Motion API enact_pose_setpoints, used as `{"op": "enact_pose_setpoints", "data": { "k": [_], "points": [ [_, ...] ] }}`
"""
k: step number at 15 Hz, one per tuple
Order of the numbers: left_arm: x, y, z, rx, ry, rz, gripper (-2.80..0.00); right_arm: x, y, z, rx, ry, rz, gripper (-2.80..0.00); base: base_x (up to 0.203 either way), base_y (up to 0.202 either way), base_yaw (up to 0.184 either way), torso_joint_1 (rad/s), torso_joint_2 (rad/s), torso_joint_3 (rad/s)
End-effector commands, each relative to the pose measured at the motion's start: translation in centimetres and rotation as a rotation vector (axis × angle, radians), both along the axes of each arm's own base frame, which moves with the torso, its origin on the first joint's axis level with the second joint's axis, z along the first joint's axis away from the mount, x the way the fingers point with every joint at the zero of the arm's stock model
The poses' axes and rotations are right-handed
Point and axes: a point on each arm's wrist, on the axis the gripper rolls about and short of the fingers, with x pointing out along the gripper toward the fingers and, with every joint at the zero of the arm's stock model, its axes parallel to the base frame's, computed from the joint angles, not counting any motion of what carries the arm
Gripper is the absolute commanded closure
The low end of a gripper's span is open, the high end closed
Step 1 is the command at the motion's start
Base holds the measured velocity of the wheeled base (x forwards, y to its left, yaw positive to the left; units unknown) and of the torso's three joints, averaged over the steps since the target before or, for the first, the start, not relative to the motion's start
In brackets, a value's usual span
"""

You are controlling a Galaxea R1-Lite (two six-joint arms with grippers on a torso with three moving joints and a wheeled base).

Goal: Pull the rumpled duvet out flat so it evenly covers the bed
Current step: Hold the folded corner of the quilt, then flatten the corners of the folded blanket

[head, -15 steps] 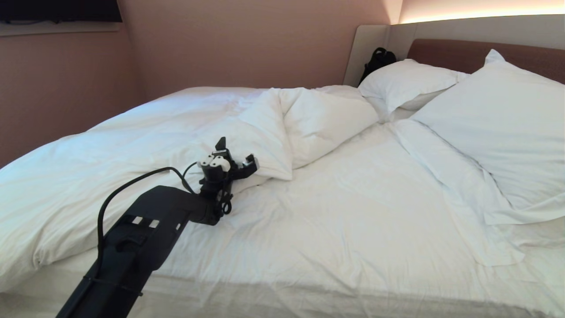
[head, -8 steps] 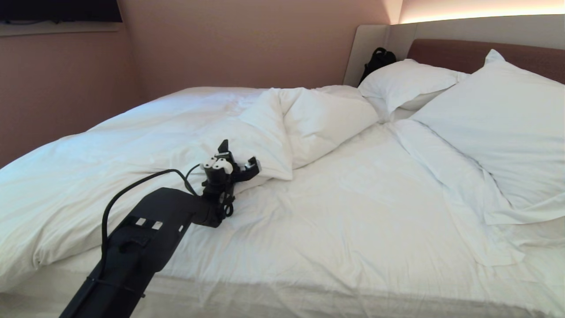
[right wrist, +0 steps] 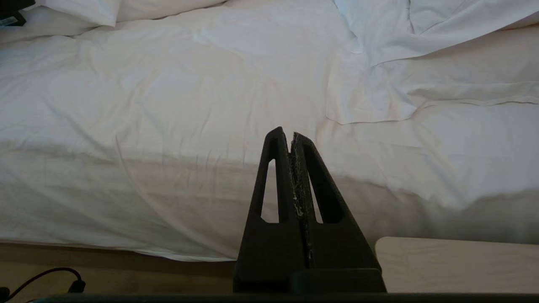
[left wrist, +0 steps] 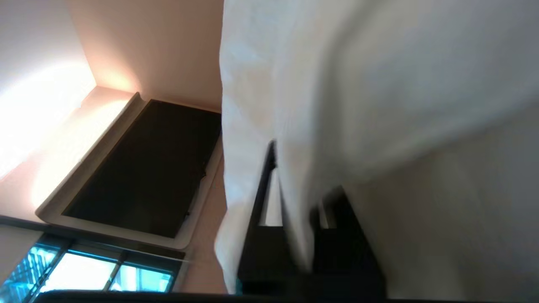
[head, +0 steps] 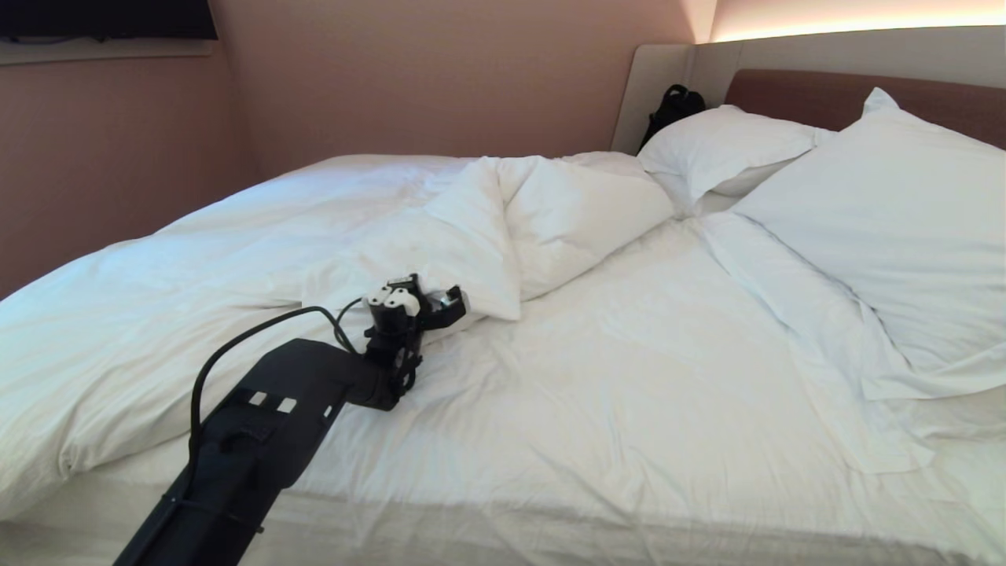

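the bed (head: 629, 409) fills the view; the duvet (head: 236, 259) lies bunched across its 9 to 12 o'clock side. at centre-left the left gripper (head: 428, 295) is clamped tight on the duvet's folded edge. the right gripper (right wrist: 290, 139) hangs closed, empty, beside the mattress.

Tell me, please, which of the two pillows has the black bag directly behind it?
The farther, smaller-looking pillow, lying flatter beside the folded-back duvet; the black bag sits behind it against the padded surround. The nearer pillow leans at the brown headboard.
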Motion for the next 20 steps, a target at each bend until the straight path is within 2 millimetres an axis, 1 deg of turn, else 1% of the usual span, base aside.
{"op": "enact_pose_setpoints", "data": {
  "k": [1,5,16,19,20],
  "points": [
    [0.0,0.0,-0.6,0.007,0.005,0.002,0.0,0.0,0.0,0.0,-0.001,0.001,0.0,0.0,0.0,0.0,0.0,0.0,0.0,0.0],
    [0.0,0.0,-1.3,0.0,0.017,0.0,0.0,0.0,0.0,0.0,-0.001,0.002,0.0,0.0,0.0,0.0,0.0,0.0,0.0,0.0],
    [0.0,0.0,-1.0,-0.008,0.0,-0.003,0.0,0.0,0.0,0.0,-0.001,0.001,0.001,0.0,0.0,0.0,0.0,0.0,0.0,0.0],
    [-0.3,-0.9,-0.6,-0.056,-0.01,-0.024,0.0,0.0,0.0,0.0,-0.001,0.001,0.0,0.0,0.0,0.0,0.0,0.0,0.0,0.0],
    [-0.5,-1.4,-0.3,-0.102,-0.015,-0.038,0.0,0.0,0.0,0.0,-0.001,0.001,0.0,0.0,0.0,0.0,0.0,0.0,0.0,0.0]
  ]
}}
